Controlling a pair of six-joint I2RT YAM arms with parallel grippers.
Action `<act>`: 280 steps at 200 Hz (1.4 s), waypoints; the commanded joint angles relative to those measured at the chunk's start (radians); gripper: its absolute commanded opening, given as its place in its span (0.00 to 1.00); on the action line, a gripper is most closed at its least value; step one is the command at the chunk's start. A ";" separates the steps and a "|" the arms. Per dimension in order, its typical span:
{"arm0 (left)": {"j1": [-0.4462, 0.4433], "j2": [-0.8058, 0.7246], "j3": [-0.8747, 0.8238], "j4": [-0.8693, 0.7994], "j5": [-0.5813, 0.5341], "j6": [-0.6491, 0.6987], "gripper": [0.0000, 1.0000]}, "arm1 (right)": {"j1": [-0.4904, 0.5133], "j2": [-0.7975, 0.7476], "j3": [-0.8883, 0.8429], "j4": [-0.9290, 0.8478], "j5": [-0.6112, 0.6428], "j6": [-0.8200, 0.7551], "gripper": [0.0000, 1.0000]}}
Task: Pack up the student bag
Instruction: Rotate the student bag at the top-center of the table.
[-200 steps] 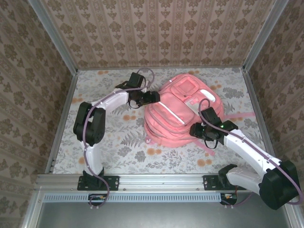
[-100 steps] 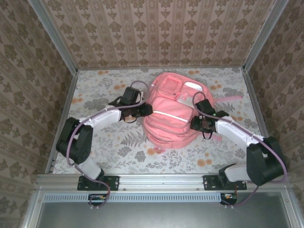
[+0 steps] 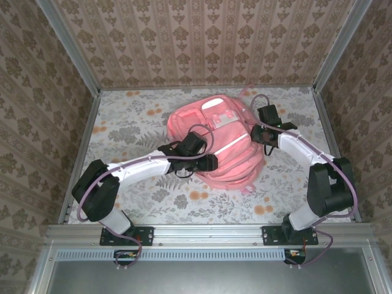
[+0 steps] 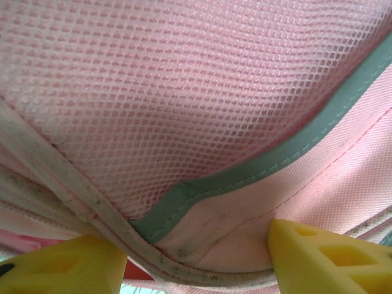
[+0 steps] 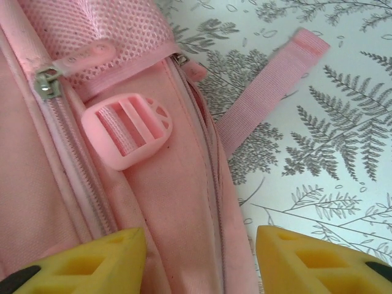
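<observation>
Overhead, a large pink bag (image 3: pixel 233 150) lies flat on a fern-patterned bench (image 3: pixel 122 122), towards the far side and a little right of centre, with its pockets facing up. Two white robot arms flank it.

The left arm (image 3: pixel 147 166) stretches across from the near left corner, and its hand meets the bag's near left edge. Seen from that wrist, the yellow left fingers (image 4: pixel 67 266) stand spread apart. A fold of pink mesh (image 4: pixel 184 92), edged with grey-green trim (image 4: pixel 257 168), bulges into the gap between them. They bracket the fabric without clearly pinching it (probably lining up to take hold of that edge).

The right arm (image 3: pixel 300 150) runs up the right side of the bench and bends in to the bag's far right side. Its yellow right fingers (image 5: pixel 86 257) are also spread, holding nothing. One hangs over the bag's side panel and the other over bare bench. Just ahead of them are a closed zip (image 5: pixel 73 165), a pink plastic buckle (image 5: pixel 125 128) resting on the panel, and a loose strap (image 5: pixel 269 92) trailing onto the bench.

An arm on each side suggests the bag is being steadied or positioned so it can be opened. Since the zip looks shut, packing itself seems not yet begun. The soft fabric may sag or slide when pulled.
</observation>
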 commanded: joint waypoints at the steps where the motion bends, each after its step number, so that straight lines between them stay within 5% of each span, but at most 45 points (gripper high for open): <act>1: 0.030 -0.106 0.013 -0.073 -0.038 0.040 0.66 | 0.028 -0.108 -0.021 0.018 -0.121 -0.002 0.52; 92: 0.292 -0.268 -0.167 -0.088 -0.012 0.118 0.61 | 0.224 -0.354 -0.114 -0.046 -0.140 0.070 0.53; 166: 0.539 0.041 -0.035 0.067 0.137 0.192 0.63 | 0.474 -0.372 -0.265 0.013 -0.148 0.207 0.52; 200: 0.544 0.144 0.025 0.102 0.171 0.193 0.55 | 0.475 -0.330 -0.285 0.040 -0.106 0.197 0.51; 236: 0.537 0.138 -0.021 0.145 0.193 0.164 0.16 | 0.399 -0.255 -0.252 0.046 -0.073 0.130 0.51; 280: 0.472 0.017 -0.128 0.115 0.147 0.118 0.14 | 0.220 -0.152 -0.193 0.081 -0.122 0.015 0.51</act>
